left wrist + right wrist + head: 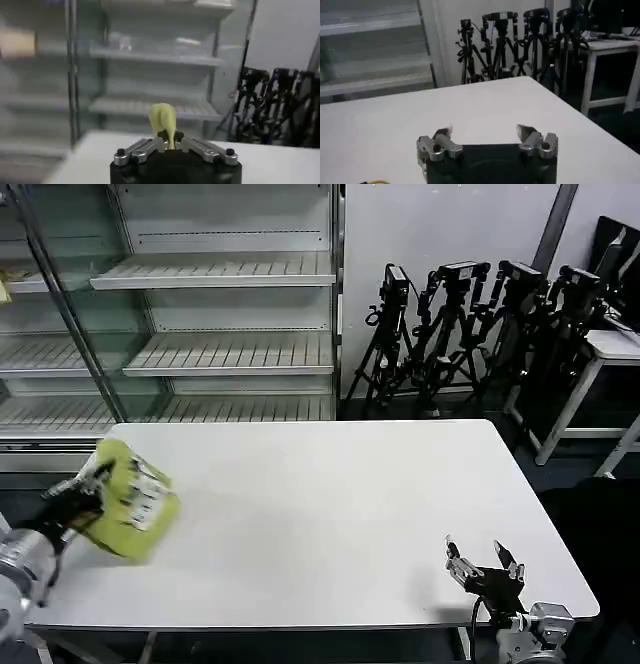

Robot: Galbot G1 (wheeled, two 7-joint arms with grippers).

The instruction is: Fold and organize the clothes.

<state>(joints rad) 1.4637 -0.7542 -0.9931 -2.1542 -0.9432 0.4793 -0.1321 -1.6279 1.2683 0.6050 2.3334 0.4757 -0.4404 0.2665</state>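
One claw (100,481) (left) — clothes (130,499) pinched.

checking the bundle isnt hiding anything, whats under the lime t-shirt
The left gripper pinches the bunched lime T-shirt at the white table edge. The surface directly beneath it is covered, so unseen.

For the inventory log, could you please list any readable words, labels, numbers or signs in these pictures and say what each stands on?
None can be read.
The lime soft-fabric T-shirt, bunched in the shut left hand over the table's left edge, carries a white printed panel with no readable words.
The white rectangular table, the right hand and the black camera tripods show no legible marking.
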